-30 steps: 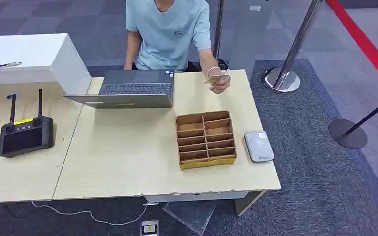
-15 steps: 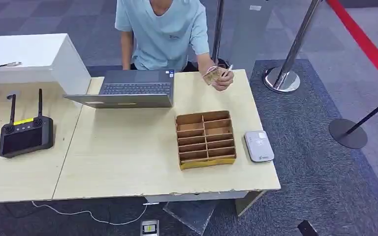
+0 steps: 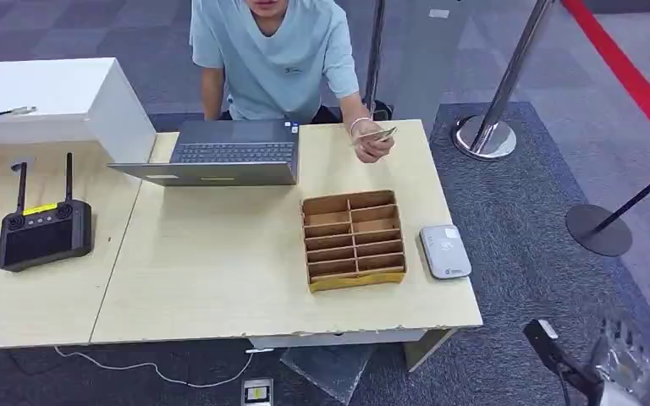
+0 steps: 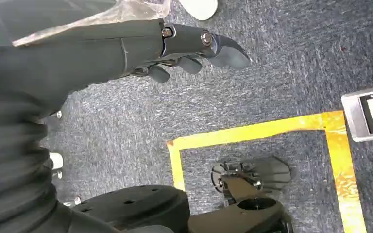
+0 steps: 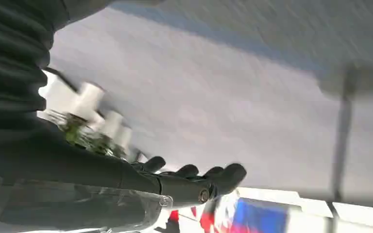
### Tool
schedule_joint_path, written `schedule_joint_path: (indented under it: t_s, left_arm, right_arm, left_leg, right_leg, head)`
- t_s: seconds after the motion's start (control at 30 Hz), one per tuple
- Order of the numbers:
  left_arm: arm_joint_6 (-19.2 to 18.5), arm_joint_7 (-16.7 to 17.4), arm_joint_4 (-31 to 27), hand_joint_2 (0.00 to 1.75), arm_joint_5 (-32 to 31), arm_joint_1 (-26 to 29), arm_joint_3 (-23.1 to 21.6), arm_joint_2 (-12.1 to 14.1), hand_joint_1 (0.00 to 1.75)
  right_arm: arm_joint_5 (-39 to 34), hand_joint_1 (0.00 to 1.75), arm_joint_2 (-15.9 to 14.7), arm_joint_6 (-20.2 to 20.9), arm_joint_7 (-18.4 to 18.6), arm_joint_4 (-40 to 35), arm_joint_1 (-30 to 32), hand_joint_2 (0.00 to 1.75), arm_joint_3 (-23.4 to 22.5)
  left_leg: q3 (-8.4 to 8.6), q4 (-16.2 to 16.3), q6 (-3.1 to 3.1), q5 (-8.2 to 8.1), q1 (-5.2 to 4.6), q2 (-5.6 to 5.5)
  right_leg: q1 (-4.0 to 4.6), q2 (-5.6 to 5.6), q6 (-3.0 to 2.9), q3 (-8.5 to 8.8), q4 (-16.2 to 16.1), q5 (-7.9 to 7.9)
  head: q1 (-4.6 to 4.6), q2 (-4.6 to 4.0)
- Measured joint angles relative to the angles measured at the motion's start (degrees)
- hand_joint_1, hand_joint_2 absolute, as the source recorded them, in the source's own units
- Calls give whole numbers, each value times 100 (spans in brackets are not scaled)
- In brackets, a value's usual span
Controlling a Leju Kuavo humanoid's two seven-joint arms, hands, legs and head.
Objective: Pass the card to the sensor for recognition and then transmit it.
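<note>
While person [image 3: 275, 51] holds card [image 3: 376, 134], right hand [image 3: 559, 355] rises beside table [image 3: 220, 271].

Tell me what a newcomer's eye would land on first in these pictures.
First, the person behind the far edge of the table, holding up a card beside the open laptop. Next, the brown divided box in front, a small white sensor right of it. The right hand shows at the lower right corner.
</note>
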Motion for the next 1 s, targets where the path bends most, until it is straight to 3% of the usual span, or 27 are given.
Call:
schedule_joint_path:
  t_s: [0.1, 0.23, 0.33, 0.57, 0.67, 0.73, 0.87, 1.0]
  left_arm:
    - [7, -2, -2, 175, 33, 3, 31, 0, 0]
    - [4, -15, 0, 175, 33, 13, 57, 4, 0]
    - [-2, -72, 0, 175, 0, 10, 68, 7, 0]
    - [-24, -109, -2, 175, -59, -2, 120, 11, 0]
    - [-33, -138, -2, 175, -81, 3, 146, 9, 0]
    - [-48, -160, -2, 175, -114, -12, 155, 9, 0]
    - [-101, -192, -2, 175, -157, -23, 160, 9, 0]
    - [-120, -234, -2, 175, -175, -35, 164, 9, 0]
  right_arm:
    - [612, 0, -96, 2, 269, -1121, 139, 175, -244]
    - [1149, 0, -240, 348, 521, -2767, 241, 175, -382]
    - [1339, 0, -343, 577, 494, -3748, 66, 175, -380]
    - [1446, 0, -406, 806, 269, -5283, -451, 175, -45]
    - [1078, 0, -354, 1027, 51, -5711, -845, 175, 349]
    - [654, 0, -275, 1393, -103, -5869, -1218, 175, 734]
    - [-11, 0, -75, 1999, -349, -5874, -1827, 175, 1575]
    - [-426, 0, 140, 2225, -505, -5720, -2285, 175, 2318]
  left_leg:
    - [2, 0, 0, 1, 1, -2]
    - [3, 0, 0, 1, -4, -1]
    - [5, 0, 0, 2, -1, 0]
    - [-2, 0, -1, 2, 0, 2]
    - [-9, -1, -1, 2, 0, 1]
    - [-7, -2, -1, 2, 0, 5]
    - [-12, -1, -2, 9, 4, 2]
    - [-13, -1, -2, 9, 4, 2]
  right_leg:
    - [0, -1, 0, 1, 0, 0]
    - [-2, -2, 0, -2, 2, 0]
    - [0, -2, 0, -1, 2, 0]
    - [2, -3, 0, -6, 4, 0]
    - [3, -3, 0, -9, 5, 0]
    - [4, -1, -1, -8, 6, 0]
    - [5, -8, 0, -10, 7, 0]
    - [6, -7, 0, -12, 9, 0]
  head:
    - [2, 0]
    - [0, 0]
    - [2, 0]
    - [4, 0]
    - [4, 0]
    - [0, 0]
    - [7, 0]
    - [4, 0]
